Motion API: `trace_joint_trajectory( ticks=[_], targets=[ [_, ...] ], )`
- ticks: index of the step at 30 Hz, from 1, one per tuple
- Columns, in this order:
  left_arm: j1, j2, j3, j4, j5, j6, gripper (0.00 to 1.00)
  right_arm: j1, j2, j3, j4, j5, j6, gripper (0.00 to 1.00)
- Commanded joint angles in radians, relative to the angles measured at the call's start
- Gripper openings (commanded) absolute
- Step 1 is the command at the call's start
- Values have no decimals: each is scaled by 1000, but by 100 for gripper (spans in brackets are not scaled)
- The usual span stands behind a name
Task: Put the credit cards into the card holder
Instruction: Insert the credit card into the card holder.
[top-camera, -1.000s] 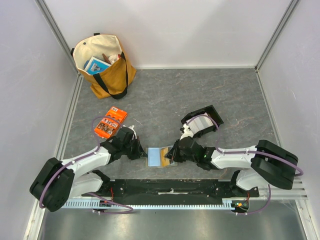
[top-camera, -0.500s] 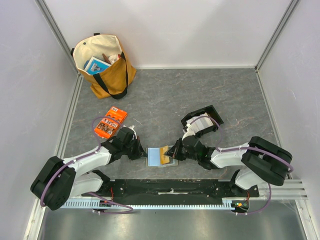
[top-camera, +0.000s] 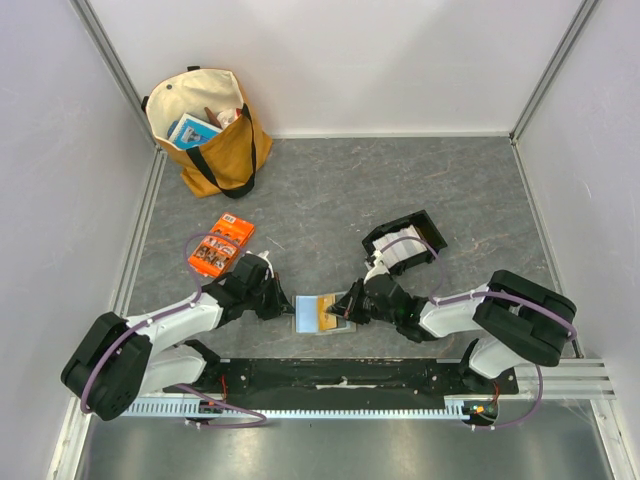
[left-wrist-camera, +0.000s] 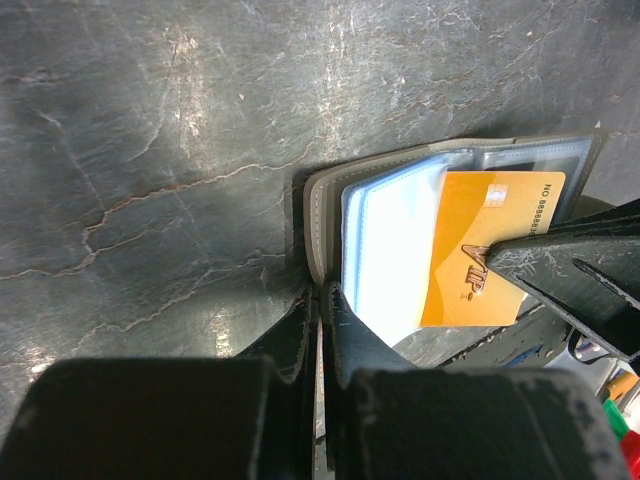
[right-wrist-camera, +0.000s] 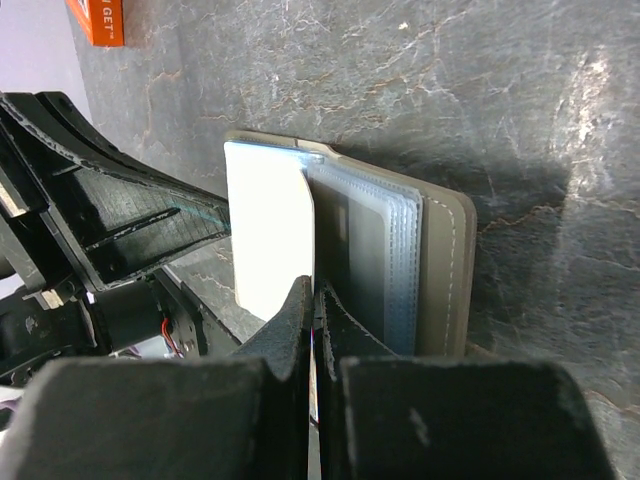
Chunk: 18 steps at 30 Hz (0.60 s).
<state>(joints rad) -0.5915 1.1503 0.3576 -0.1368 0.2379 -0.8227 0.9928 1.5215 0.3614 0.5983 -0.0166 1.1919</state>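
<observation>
The olive-grey card holder (top-camera: 307, 314) lies open on the table between my two grippers, its clear blue-tinted sleeves (left-wrist-camera: 390, 250) fanned up. My left gripper (top-camera: 286, 306) is shut on the holder's cover edge (left-wrist-camera: 320, 215), pinching it at the near side (left-wrist-camera: 325, 292). My right gripper (top-camera: 346, 308) is shut on a gold credit card (left-wrist-camera: 490, 250) that stands partly inside a sleeve. In the right wrist view the gripper (right-wrist-camera: 316, 290) sees this card's broad pale face beside the sleeves (right-wrist-camera: 370, 240). More pale credit cards (top-camera: 404, 250) are stacked in a black tray.
The black open tray (top-camera: 432, 228) sits just behind my right arm. An orange printed packet (top-camera: 220, 246) lies left of centre. A tan tote bag (top-camera: 210, 130) stands at the back left. Walls close in both sides and the back.
My right gripper has edged slightly left with the gold card, which sits a little deeper in the holder. The left gripper has held still.
</observation>
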Motion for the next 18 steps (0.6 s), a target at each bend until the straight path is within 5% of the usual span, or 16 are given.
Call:
trace_joint_trajectory(
  ticks=[1,10,18],
  targets=[
    [-5,11,-12,0,-28,-18,2,21,19,-18,-19,9,24,0],
    [-4,-6,-17,-9,-32,-21,2,46,-55,-24,-161,179,123,0],
    [-4,6,-14,0,-28,-21,2,58,38,-4,-77,95,121,0]
  ],
)
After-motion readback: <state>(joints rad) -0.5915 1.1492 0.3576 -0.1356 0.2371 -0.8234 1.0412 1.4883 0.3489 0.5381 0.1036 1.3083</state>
